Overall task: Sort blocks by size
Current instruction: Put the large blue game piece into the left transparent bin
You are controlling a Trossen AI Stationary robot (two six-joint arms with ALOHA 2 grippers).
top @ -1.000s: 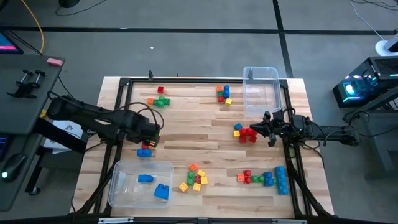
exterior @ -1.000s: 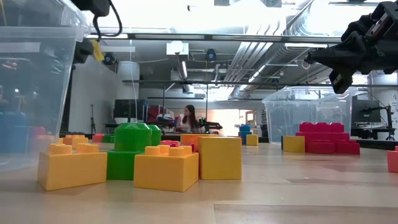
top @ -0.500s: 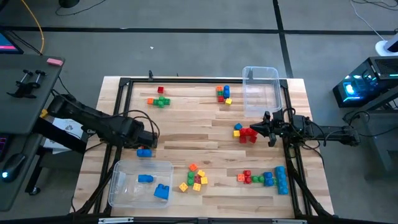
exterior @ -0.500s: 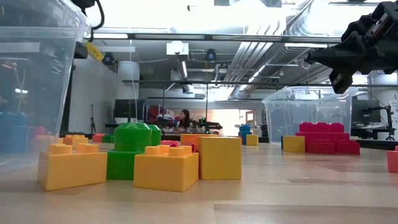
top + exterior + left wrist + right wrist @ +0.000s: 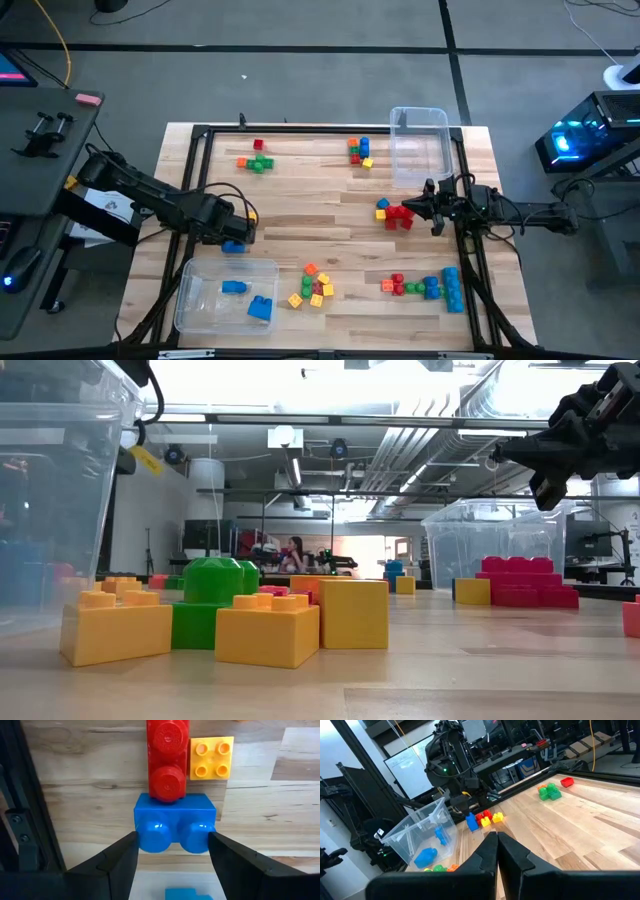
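Fingers (image 5: 117, 862) of left gripper (image 5: 172, 857): apart, flanking blue brick (image 5: 174, 822) at table's (image 5: 300, 210) 9 o'clock; red brick (image 5: 167, 760) touches it. Right gripper (image 5: 496, 851): fingers together, at 3 o'clock above red blocks (image 5: 400, 216).

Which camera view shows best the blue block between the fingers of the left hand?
The left wrist view: the blue block fills its middle, between the open left hand. In the high view it is a small blue spot. In the right wrist view it is far away; the low view misses it.
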